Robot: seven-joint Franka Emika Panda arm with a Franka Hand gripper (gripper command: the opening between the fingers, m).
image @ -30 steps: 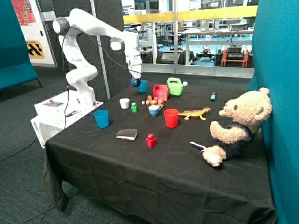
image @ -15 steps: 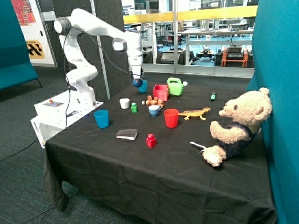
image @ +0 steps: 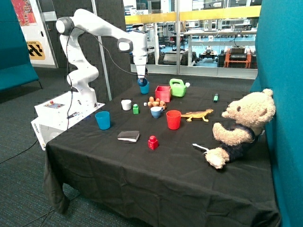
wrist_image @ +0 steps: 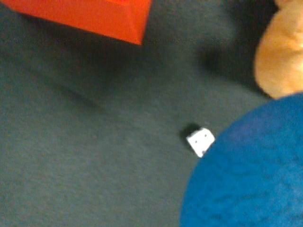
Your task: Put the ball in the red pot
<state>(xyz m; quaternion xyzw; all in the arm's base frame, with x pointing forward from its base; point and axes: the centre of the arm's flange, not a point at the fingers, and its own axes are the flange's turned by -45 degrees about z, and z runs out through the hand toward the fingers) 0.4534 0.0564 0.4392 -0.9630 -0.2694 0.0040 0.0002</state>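
Fingers (image: 141, 79) of our arm gripped the ball (image: 141, 82) above the black-draped surface (image: 161, 165), beside a blue cup (image: 145, 87), near the red pot (image: 162, 93); glass partitions (image: 208, 42) stood behind.

We are seeing the ball (image: 141, 82), a small dark blue sphere, hanging above the black table at the tip of the arm. The red pot (image: 163, 93), a square straight-sided box, is sitting upright and open just beside it, still without the ball.
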